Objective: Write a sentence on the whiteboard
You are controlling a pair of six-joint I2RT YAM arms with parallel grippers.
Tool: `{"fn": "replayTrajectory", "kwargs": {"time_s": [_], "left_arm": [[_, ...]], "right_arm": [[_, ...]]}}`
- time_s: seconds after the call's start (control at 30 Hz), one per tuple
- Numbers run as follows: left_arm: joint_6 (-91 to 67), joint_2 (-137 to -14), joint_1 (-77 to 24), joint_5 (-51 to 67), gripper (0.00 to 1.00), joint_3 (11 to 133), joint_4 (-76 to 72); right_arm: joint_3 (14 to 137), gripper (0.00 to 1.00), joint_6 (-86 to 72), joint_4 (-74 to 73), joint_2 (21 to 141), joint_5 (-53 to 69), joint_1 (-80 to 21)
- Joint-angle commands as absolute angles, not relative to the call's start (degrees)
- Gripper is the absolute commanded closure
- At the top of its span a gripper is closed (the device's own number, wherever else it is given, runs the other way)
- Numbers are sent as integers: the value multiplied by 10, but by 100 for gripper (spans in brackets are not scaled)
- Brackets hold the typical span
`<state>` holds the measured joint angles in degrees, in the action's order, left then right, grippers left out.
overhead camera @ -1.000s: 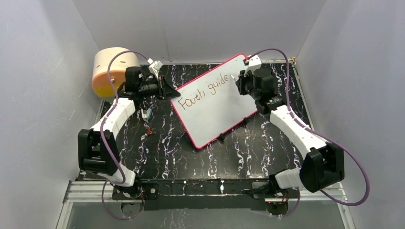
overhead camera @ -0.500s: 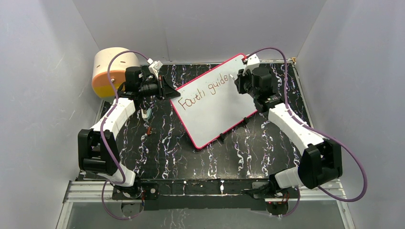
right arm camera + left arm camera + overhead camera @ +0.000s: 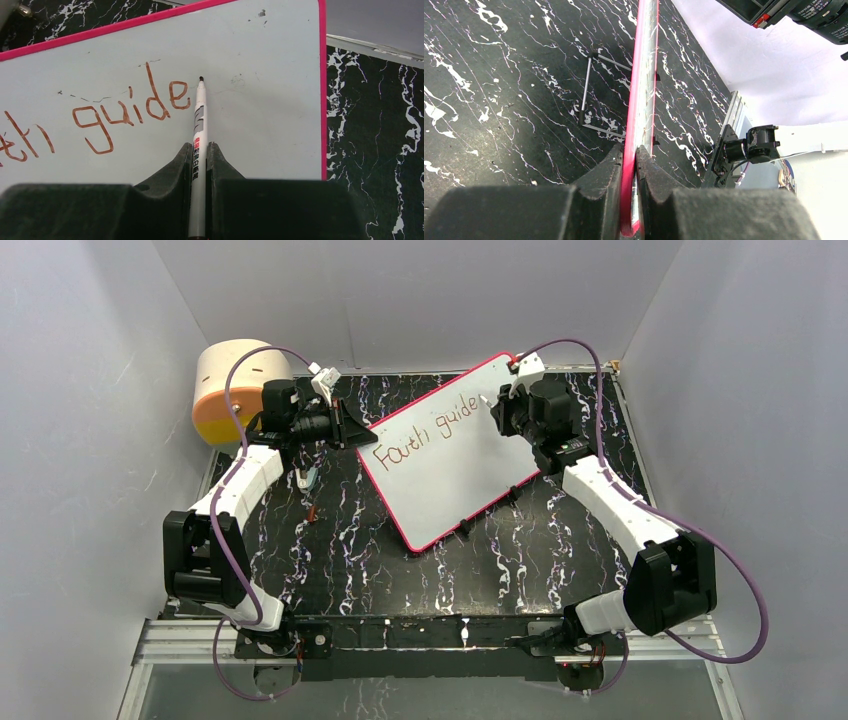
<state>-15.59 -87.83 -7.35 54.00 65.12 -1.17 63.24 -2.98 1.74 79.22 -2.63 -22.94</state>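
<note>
The whiteboard (image 3: 450, 485), white with a pink-red frame, stands tilted on the black marbled table. The sentence (image 3: 425, 438) on it reads "Fauth guide" in brownish-red strokes. My left gripper (image 3: 352, 430) is shut on the board's left edge; in the left wrist view the frame (image 3: 641, 75) runs edge-on between my fingertips (image 3: 630, 150). My right gripper (image 3: 199, 147) is shut on a white marker (image 3: 199, 115). Its dark tip touches the whiteboard (image 3: 260, 115) just right of the "e" of "guide" (image 3: 132, 110). Seen from above, the right gripper (image 3: 503, 410) hovers at the board's far right part.
A tan-and-orange drum (image 3: 232, 388) sits at the far left corner. Small loose items (image 3: 306, 478) lie on the table (image 3: 350, 560) below my left wrist. Black clips (image 3: 466, 530) line the board's near long edge. A wire stand (image 3: 586, 90) props the board. Grey walls close three sides.
My right arm has hardly moved, the marker tip staying just right of the "e". The writing looks the same. The left arm has not moved.
</note>
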Motion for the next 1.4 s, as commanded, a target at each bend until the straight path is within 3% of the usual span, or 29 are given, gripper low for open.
{"fn": "replayTrajectory", "kwargs": {"time_s": [0.0,1.37], "left_arm": [[-126,-899,-88,484,100,646,37],[-126,-898,-88,484,100,645,37]], "right_arm": [[659,100,-27,39,792,-4,-229],[626,100,-41,-19,767,-64,-229]]}}
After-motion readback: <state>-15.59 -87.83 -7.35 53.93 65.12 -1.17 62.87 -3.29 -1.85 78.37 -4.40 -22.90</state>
